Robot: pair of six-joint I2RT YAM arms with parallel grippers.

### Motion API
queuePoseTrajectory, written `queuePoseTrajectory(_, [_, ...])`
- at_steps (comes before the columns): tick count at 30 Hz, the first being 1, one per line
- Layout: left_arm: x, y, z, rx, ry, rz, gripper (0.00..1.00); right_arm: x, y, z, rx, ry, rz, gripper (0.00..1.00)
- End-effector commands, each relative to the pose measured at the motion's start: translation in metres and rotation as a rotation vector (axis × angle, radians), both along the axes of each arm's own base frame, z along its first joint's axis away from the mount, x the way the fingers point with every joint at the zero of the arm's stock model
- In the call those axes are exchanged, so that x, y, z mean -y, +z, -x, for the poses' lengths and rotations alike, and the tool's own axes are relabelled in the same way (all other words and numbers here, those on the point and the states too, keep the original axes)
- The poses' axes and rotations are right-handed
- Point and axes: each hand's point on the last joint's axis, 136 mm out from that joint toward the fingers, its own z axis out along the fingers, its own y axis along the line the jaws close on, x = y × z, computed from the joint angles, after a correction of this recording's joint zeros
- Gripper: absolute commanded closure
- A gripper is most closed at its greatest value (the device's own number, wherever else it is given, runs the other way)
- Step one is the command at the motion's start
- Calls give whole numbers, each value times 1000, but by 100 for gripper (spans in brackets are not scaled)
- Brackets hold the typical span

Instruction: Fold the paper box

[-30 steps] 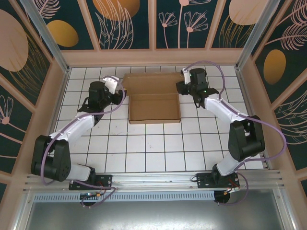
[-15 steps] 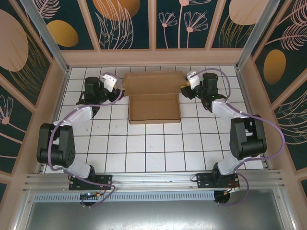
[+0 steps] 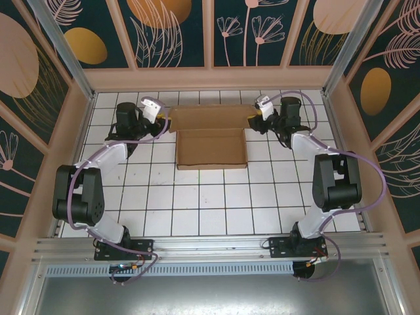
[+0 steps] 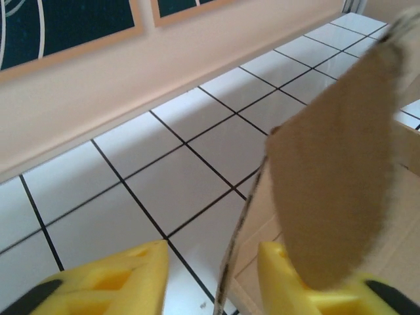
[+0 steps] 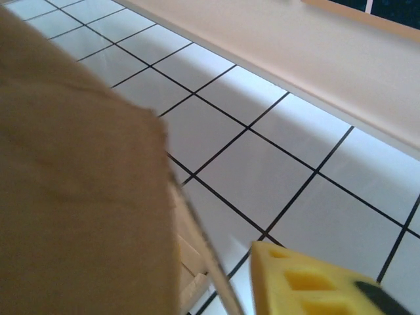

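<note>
The paper box [image 3: 211, 141] is brown cardboard: a shallow tray near the table's middle, with its wide lid panel standing raised at its back. My left gripper [image 3: 163, 122] is at the lid's left end. In the left wrist view a thin upright cardboard edge [image 4: 244, 220] stands between its yellow fingers [image 4: 115, 282] without touching them, so my left gripper [image 4: 213, 279] is open; a rounded flap [image 4: 335, 164] rises in front of the right finger. My right gripper [image 3: 253, 118] is at the lid's right end. Its one visible finger [image 5: 308, 282] stands apart from a cardboard edge [image 5: 207, 259]; a flap [image 5: 72, 184] hides the other.
White tiled table [image 3: 210, 203] with black grid lines. A beige wall [image 3: 210, 79] runs close behind the box and both grippers. Side walls [image 3: 65, 138] stand to the left and right. Open tiles lie between the box and the arm bases [image 3: 125, 248].
Both grippers are still at the lid's two ends and have barely shifted.
</note>
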Motion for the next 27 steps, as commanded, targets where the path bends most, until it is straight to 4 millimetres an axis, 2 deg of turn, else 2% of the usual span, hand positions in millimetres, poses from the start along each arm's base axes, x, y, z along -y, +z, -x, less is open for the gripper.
queuePoseTrajectory(1, [5, 12, -6, 26, -32, 21, 67, -11, 5, -3, 1, 39, 3, 79])
queuePoseTrajectory(5, [8, 9, -5, 5, -44, 40, 79, -13, 1, -7, -18, 10, 22, 89])
queuePoseTrajectory(10, [14, 12, -3, -15, -65, 93, 90, -23, 6, -11, -41, -38, 9, 99])
queuePoseTrajectory(16, [23, 20, 2, -39, -73, 211, 91, -41, 11, -11, -100, -134, -48, 99])
queuePoseTrajectory(21, [32, 28, 5, -46, -71, 264, 92, -64, 9, -5, -108, -215, -18, 100])
queuePoseTrajectory(25, [39, 18, 13, -78, -64, 282, 93, -74, 3, -10, -221, -319, -72, 100])
queuePoseTrajectory(27, [43, 15, 16, -85, -65, 283, 94, -71, -2, -13, -262, -420, -113, 100])
